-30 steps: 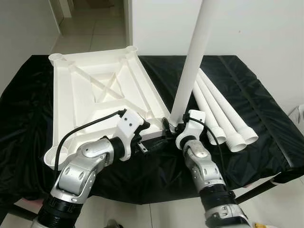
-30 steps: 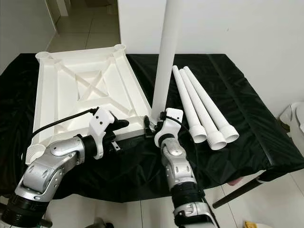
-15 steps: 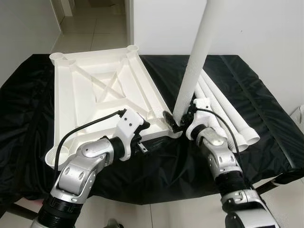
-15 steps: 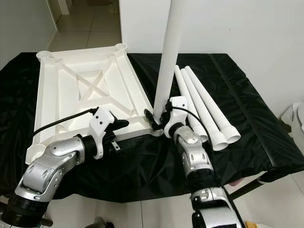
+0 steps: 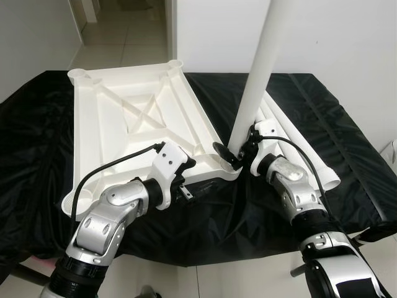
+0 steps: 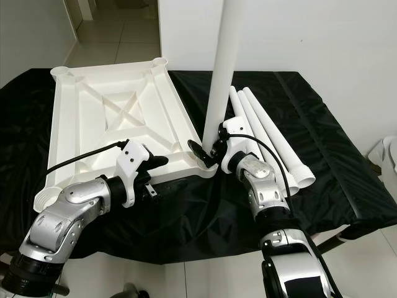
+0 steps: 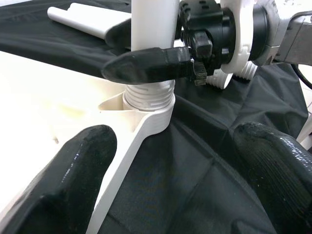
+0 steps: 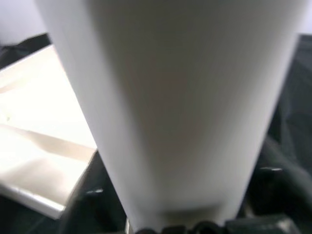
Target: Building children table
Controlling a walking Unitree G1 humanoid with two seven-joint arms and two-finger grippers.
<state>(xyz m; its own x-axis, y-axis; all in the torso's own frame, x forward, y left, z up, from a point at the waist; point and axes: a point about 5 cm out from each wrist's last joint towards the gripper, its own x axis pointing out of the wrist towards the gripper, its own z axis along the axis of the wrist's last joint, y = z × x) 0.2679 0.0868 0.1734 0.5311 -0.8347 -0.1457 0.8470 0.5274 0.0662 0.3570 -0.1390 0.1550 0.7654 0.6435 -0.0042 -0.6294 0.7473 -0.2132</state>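
I am standing before a table draped in a wrinkled black cloth (image 5: 347, 143), which is hanging over its near edge. Behind it a plain white wall (image 5: 347, 37) is rising, evenly lit. To my left, a doorway is opening onto a pale tiled floor (image 5: 124, 25). Light glossy floor tiles (image 6: 205, 279) are showing below the cloth near me.

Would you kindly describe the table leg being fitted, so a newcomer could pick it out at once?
On the black-draped table lies an upturned white tabletop. At its near right corner socket stands the table leg, gripped low down by the right claw. Unlike the three spare legs lying flat beside it, it stands upright.
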